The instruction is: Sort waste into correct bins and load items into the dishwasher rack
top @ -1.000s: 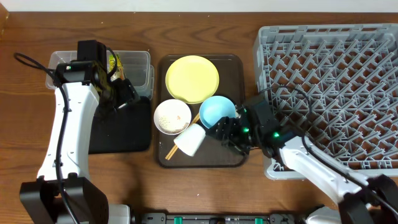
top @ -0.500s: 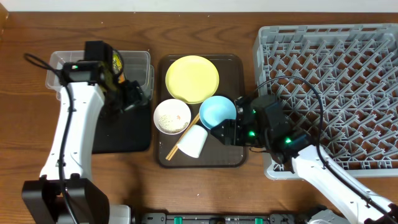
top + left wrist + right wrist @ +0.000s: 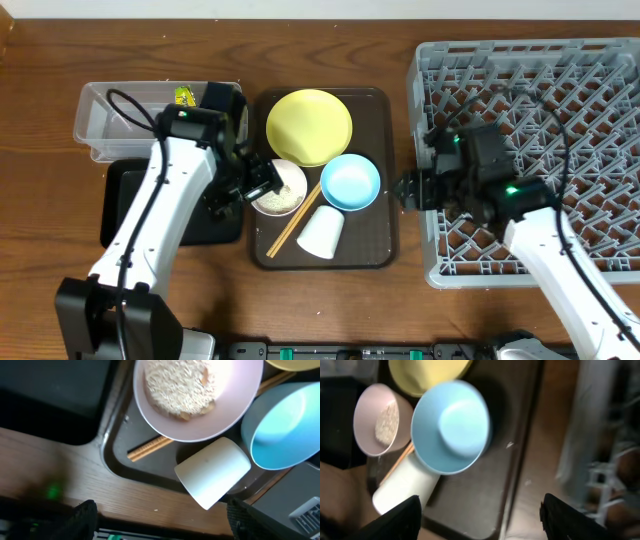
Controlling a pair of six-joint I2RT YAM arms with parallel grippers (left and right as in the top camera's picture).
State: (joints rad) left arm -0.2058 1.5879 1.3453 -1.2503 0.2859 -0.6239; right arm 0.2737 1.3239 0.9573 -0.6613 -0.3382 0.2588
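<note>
Both grippers are spread wide with nothing between the fingers. The left gripper [image 3: 262,183] is poised over the whitish-pink round bowl [image 3: 197,397] of white rice-like crumbs [image 3: 180,382] on the dark brown serving tray [image 3: 375,250]. The right gripper [image 3: 406,190] is set just beside the grey plastic grid rack [image 3: 560,120]. The bowl is best pinched at its rim and kept level until carried over a bin, probably the shallow black rectangular tray [image 3: 170,215], so that no crumbs are spilled. From overhead the bowl is partly covered by the wrist. The thin wooden chopsticks [image 3: 150,447] lie between the bowl and the small white cup [image 3: 212,472], and the right wrist view is blurred.
</note>
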